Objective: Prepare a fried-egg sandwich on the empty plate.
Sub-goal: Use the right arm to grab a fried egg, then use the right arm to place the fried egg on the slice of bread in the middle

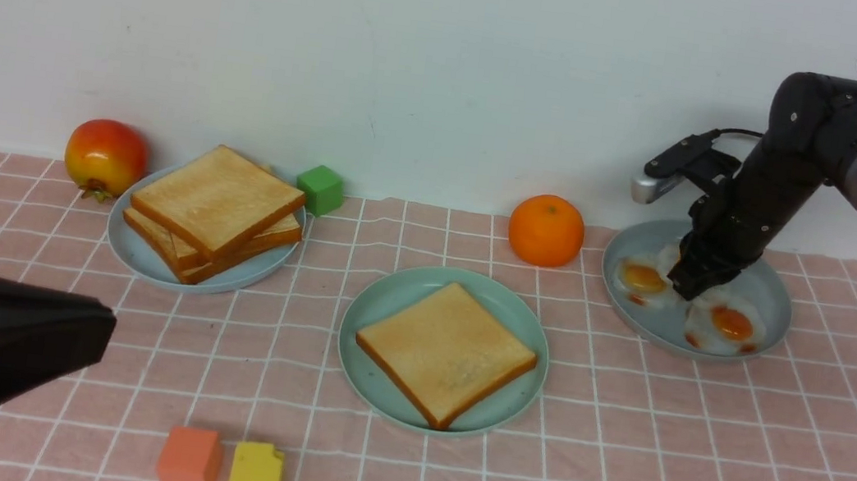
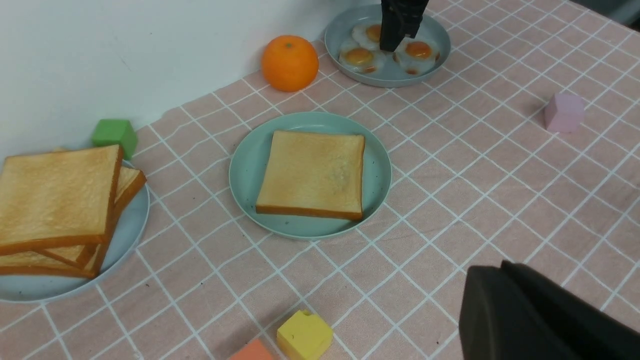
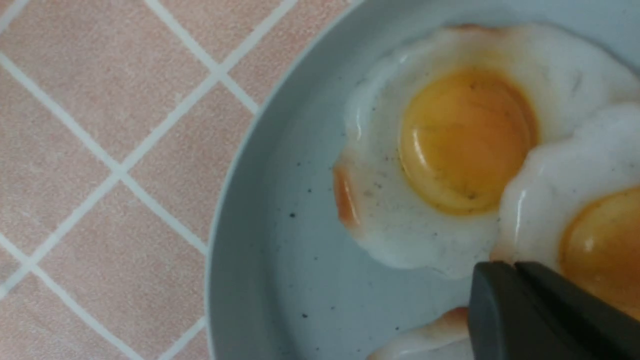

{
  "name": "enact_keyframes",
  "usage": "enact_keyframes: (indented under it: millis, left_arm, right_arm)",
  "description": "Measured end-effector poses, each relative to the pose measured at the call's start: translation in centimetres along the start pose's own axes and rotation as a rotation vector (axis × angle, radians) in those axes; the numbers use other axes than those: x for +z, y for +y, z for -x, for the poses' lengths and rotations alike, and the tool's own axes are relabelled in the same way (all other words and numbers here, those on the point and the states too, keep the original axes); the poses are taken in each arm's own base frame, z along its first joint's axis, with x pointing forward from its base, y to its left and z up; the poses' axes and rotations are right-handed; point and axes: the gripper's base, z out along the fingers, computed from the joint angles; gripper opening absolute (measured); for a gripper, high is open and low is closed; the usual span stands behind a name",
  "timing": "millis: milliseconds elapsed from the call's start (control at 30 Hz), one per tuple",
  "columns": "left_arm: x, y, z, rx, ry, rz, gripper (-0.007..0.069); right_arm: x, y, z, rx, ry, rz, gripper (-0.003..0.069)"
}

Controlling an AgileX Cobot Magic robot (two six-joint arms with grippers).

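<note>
The pink checked worktop (image 1: 619,431) is carrying the round mint-green plate (image 1: 384,305) at centre, with a square golden toast slice (image 1: 445,352) lying on it. Off to its right, the right tool (image 1: 691,290) is pressing together in the grey-blue dish (image 1: 773,298), touching a white fried egg (image 1: 728,323). The left tool (image 1: 98,325), pressed together, is hovering well apart.

We face forward over the worktop (image 1: 614,464) from between the arms; our left wrist shares the mint-green plate (image 2: 245,170) obliquely; our right wrist sits close above the egg dish (image 3: 260,280).
</note>
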Motion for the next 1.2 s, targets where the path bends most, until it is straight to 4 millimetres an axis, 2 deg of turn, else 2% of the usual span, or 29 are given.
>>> enact_keyframes:
  millis: [167, 267, 300, 333, 367, 400, 467, 700, 800, 933, 967, 1000, 1033, 1067, 1133, 1200]
  left_arm:
    - [0.0, 0.0, 0.0, 0.0, 0.0, 0.0, 0.0023]
    - [0.0, 0.0, 0.0, 0.0, 0.0, 0.0, 0.0023]
    - [0.0, 0.0, 0.0, 0.0, 0.0, 0.0, 0.0023]
    - [0.0, 0.0, 0.0, 0.0, 0.0, 0.0, 0.0023]
    - [0.0, 0.0, 0.0, 0.0, 0.0, 0.0, 0.0023]
    - [0.0, 0.0, 0.0, 0.0, 0.0, 0.0, 0.0023]
    - [0.0, 0.0, 0.0, 0.001, 0.0, 0.001, 0.0024]
    - [0.0, 0.0, 0.0, -0.013, 0.0, 0.004, 0.0024]
    - [0.0, 0.1, -0.1, -0.056, 0.012, 0.016, 0.0024]
    - [0.0, 0.5, -0.5, -0.095, 0.05, 0.054, 0.0024]
    - [0.0, 0.5, -0.5, -0.096, 0.052, 0.056, 0.0024]
    - [0.0, 0.6, -0.7, -0.103, 0.07, 0.07, 0.0024]
    - [-0.1, 0.7, -0.7, -0.101, 0.077, 0.076, 0.0024]
    - [-0.1, 0.7, -0.8, -0.101, 0.082, 0.079, 0.0024]
    - [-0.1, 0.8, -1.0, -0.101, 0.103, 0.088, 0.0024]
    - [-0.1, 0.8, -1.1, -0.102, 0.113, 0.091, 0.0024]
  right_arm:
    - [-0.7, 0.0, 0.0, 0.034, 0.001, -0.008, 0.0022]
    - [-2.3, 0.1, 0.2, 0.037, -0.016, -0.022, 0.0022]
    - [-2.3, 0.1, 0.2, 0.037, -0.016, -0.022, 0.0022]
    - [-3.7, 0.2, 0.4, 0.034, -0.035, -0.039, 0.0022]
    - [-3.9, 0.2, 0.5, 0.034, -0.038, -0.041, 0.0022]
    - [-5.0, 0.2, 0.6, 0.031, -0.054, -0.054, 0.0022]
    - [-6.0, 0.3, 0.8, 0.036, -0.069, -0.066, 0.0022]
    - [-7.9, 0.7, 1.1, 0.062, -0.092, -0.085, 0.0022]
    - [-9.6, 1.8, 1.7, 0.064, -0.104, -0.107, 0.0022]
    - [-12.6, 5.9, 2.7, 0.014, -0.102, -0.117, 0.0022]
    - [-12.4, 6.1, 2.8, 0.01, -0.096, -0.11, 0.0022]
    - [-13.5, 8.8, 3.3, -0.024, -0.098, -0.089, 0.0022]
    - [-13.8, 10.5, 3.5, -0.046, -0.093, -0.072, 0.0022]
    - [-14.0, 11.3, 3.5, -0.055, -0.088, -0.064, 0.0022]
    - [-14.1, 15.5, 4.0, -0.124, -0.068, -0.017, 0.0022]
    - [-14.2, 18.6, 4.3, -0.182, -0.059, 0.016, 0.0022]
